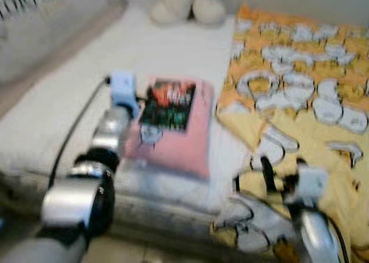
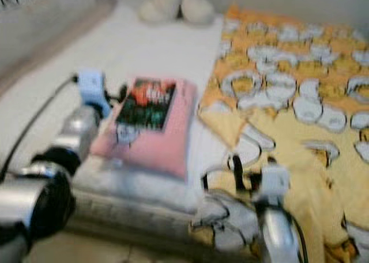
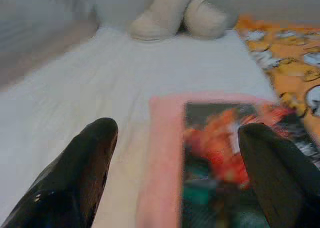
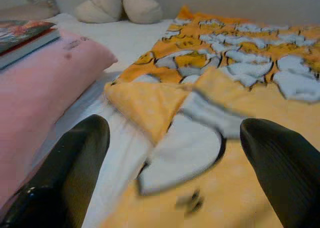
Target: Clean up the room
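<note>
A pink pillow (image 1: 173, 142) lies on the white bed (image 1: 144, 49) near its front edge, with a dark book (image 1: 168, 104) that has a red and green cover on top. My left gripper (image 3: 177, 130) is open at the pillow's left side, its fingers spanning the book's near left edge. An orange and yellow cartoon blanket (image 1: 300, 90) covers the bed's right half, one corner folded back. My right gripper (image 4: 172, 125) is open low over that folded corner (image 4: 150, 103), near the front edge. Nothing is held.
A cream plush toy (image 1: 187, 6) rests at the far end of the bed. A grey padded side (image 1: 34, 38) runs along the bed's left. Bare white sheet lies between the plush toy and the pillow. All views are blurred.
</note>
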You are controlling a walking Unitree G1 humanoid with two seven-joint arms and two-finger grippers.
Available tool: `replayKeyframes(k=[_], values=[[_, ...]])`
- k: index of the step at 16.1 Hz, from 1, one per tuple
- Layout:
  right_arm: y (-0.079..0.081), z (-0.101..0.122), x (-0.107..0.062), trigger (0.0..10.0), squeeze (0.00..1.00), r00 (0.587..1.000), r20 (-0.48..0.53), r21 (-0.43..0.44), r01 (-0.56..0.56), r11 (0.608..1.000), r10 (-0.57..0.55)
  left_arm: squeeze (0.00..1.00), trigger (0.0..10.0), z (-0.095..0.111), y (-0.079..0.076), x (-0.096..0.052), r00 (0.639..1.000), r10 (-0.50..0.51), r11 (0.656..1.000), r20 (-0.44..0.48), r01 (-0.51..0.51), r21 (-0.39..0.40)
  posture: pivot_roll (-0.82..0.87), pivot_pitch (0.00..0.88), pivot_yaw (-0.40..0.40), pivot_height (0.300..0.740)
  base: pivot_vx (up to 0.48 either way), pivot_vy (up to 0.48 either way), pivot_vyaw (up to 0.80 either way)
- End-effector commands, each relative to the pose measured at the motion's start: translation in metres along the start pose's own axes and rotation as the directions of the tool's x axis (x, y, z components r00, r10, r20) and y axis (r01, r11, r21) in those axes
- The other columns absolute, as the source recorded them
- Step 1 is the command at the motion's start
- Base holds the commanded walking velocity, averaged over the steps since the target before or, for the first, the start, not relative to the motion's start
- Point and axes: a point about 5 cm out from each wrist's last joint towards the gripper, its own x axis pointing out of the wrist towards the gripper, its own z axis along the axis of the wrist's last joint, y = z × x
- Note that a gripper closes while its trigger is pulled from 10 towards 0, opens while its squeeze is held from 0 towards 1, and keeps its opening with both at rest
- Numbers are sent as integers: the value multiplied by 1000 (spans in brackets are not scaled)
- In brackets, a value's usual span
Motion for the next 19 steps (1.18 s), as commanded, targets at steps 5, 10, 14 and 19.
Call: replayKeyframes(k=[5, 10, 14, 19], values=[[10, 9, -45, 10000, 0, 996, -90, -11, -24, 1000, 23, 0, 10000, -13, -11, 0, 993, -54, 997, -102, 47, -68, -296, 82, -13, 740, 0, 0, 0], [9, 17, -70, 10000, 0, 989, -146, -11, 0, 1000, -2, 0, 10000, -19, -7, -1, 993, 3, 998, -118, -10, -57, -336, 132, -20, 740, 0, 0, 0], [12, 17, -75, 10000, 0, 985, -175, -6, -6, 1000, 4, 0, 10000, -24, -5, -3, 990, 3, 998, -138, -11, -57, -327, 145, -22, 740, 0, 0, 0], [10, 16, -77, 10000, 0, 980, -198, -5, 3, 1000, -4, 0, 10000, -28, -14, -5, 987, -89, 994, -133, 78, -82, -322, 146, -10, 740, 0, 0, 0]])
